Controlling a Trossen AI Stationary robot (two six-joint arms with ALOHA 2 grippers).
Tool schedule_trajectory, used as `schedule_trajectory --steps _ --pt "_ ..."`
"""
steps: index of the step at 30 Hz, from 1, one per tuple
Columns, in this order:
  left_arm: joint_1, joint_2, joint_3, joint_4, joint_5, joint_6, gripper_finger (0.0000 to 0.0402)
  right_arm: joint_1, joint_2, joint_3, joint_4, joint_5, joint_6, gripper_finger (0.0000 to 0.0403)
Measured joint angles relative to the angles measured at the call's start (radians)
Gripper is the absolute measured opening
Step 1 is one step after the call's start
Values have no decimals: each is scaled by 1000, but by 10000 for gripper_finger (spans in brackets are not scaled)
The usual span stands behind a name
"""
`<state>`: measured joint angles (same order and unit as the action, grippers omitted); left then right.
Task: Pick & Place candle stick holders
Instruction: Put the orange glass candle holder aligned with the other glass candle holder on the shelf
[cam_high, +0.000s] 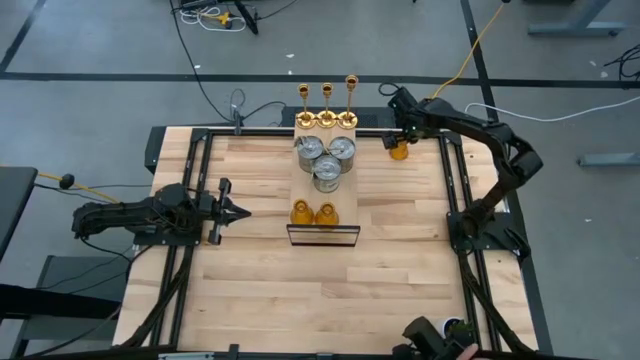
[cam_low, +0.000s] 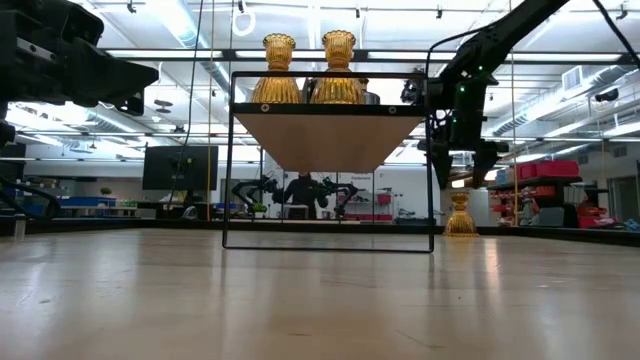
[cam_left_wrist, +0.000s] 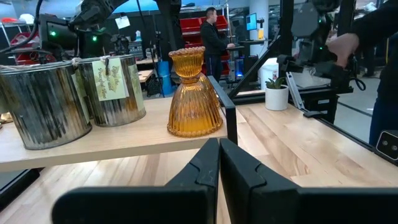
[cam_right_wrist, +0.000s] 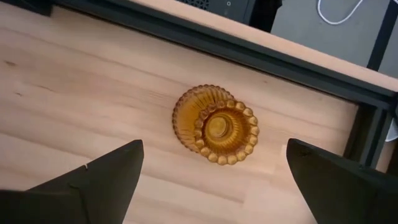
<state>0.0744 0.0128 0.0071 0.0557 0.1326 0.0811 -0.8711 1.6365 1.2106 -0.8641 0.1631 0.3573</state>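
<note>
Spread wide, our right gripper (cam_right_wrist: 211, 171) hovers over a ribbed amber-orange glass holder (cam_right_wrist: 216, 125) beside the raised wooden shelf (cam_high: 322, 200). Our left gripper (cam_high: 241, 211) waits pinched shut, facing that shelf.

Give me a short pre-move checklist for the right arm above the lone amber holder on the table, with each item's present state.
1. Right gripper open: ok, fingers spread wide on either side of the holder.
2. Right gripper centred over the amber holder: ok, the wrist view looks straight down on it between the fingers.
3. Holder upright on the table: ok.
4. Space around the holder: ok, nothing beside it; the table frame runs close by.
5. Left gripper out of the way: ok, shut, waiting at the left of the shelf.
6. Height of the fingers above the holder: low, only a little above its rim.
</note>
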Motion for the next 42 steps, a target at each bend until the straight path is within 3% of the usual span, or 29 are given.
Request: schedule_trajectory --steps 11,35,42 --pt "0 0 0 0 0 0 18 -21 64 0 15 1 -4 398" --pt "0 0 0 0 0 0 18 -51 78 0 72 -24 -4 397" --pt "0 0 0 0 0 0 18 -51 78 0 72 -24 0 370"
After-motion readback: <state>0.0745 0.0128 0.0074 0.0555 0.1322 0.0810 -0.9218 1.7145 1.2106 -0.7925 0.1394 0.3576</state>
